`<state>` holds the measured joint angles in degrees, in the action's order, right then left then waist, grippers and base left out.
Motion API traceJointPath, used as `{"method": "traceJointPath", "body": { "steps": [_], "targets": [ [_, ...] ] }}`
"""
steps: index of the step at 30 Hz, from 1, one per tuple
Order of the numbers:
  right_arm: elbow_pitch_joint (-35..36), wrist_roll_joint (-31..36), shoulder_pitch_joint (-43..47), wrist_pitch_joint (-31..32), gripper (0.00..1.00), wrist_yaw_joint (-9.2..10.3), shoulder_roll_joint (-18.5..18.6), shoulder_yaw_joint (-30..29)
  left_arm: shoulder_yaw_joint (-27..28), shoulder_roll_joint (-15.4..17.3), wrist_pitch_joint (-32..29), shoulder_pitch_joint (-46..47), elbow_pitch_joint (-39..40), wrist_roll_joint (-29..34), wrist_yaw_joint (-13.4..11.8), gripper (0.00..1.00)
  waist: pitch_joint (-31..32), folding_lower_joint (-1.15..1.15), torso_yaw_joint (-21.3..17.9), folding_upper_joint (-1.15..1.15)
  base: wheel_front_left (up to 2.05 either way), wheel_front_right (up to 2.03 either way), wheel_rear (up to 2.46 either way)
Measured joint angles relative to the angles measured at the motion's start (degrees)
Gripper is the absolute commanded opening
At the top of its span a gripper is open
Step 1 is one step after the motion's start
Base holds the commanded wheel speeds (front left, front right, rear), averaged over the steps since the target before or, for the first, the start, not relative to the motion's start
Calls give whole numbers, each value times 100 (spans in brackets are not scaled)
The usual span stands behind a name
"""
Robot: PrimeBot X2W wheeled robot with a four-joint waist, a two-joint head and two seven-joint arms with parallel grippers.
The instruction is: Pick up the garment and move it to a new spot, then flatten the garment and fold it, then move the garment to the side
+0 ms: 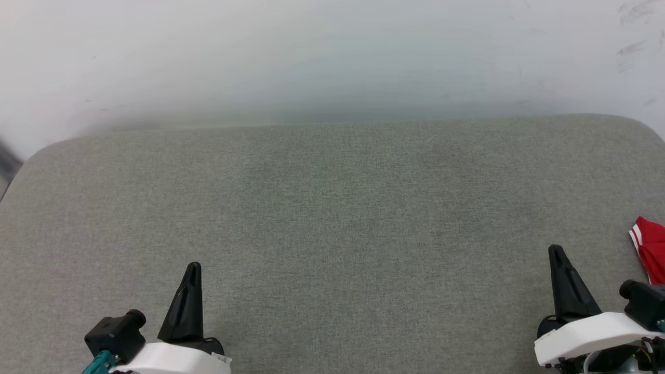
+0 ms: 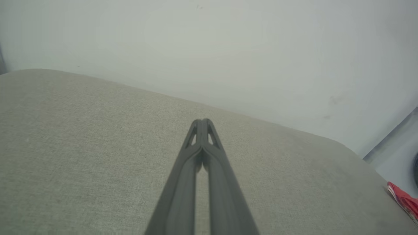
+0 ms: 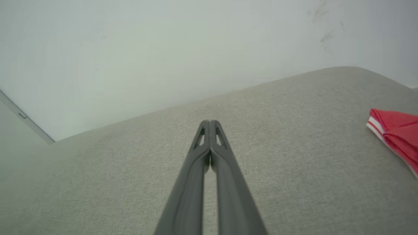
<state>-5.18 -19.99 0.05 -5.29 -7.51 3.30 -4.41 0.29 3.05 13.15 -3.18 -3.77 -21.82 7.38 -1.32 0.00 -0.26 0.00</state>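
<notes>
A corner of the red garment [image 1: 650, 249] with a white stripe lies at the far right edge of the grey cushioned surface [image 1: 332, 218]; most of it is cut off by the frame. The same red garment [image 3: 395, 133] lies to the right in the right wrist view, and a small piece of the garment [image 2: 405, 200] shows at the lower right of the left wrist view. My left gripper [image 1: 192, 270] rests at the lower left, shut and empty. Just left of the garment, my right gripper [image 1: 557, 252] is shut with nothing held. Both fingertip pairs, left gripper [image 2: 202, 122] and right gripper [image 3: 209, 123], are pressed together.
A pale wall [image 1: 332, 57] rises behind the cushion's rounded back edge. The cushion's left corner [image 1: 31, 156] drops away to a dark gap.
</notes>
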Motion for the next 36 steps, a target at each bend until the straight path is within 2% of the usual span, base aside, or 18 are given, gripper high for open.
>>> {"method": "traceJointPath", "body": {
  "steps": [16, 36],
  "targets": [
    [-177, -1540, -85, 237, 0, 0, -2, -40, 19, 54, -342, 176, -252, -1589, 1, 0, 16, 0, 4, 0, 0, 0, 0],
    [-372, -3120, -229, 504, 0, 1, -11, -79, 79, 110, -715, 367, -453, -3174, 1, 0, 35, 0, 8, 0, 0, 0, 0]
  ]
}}
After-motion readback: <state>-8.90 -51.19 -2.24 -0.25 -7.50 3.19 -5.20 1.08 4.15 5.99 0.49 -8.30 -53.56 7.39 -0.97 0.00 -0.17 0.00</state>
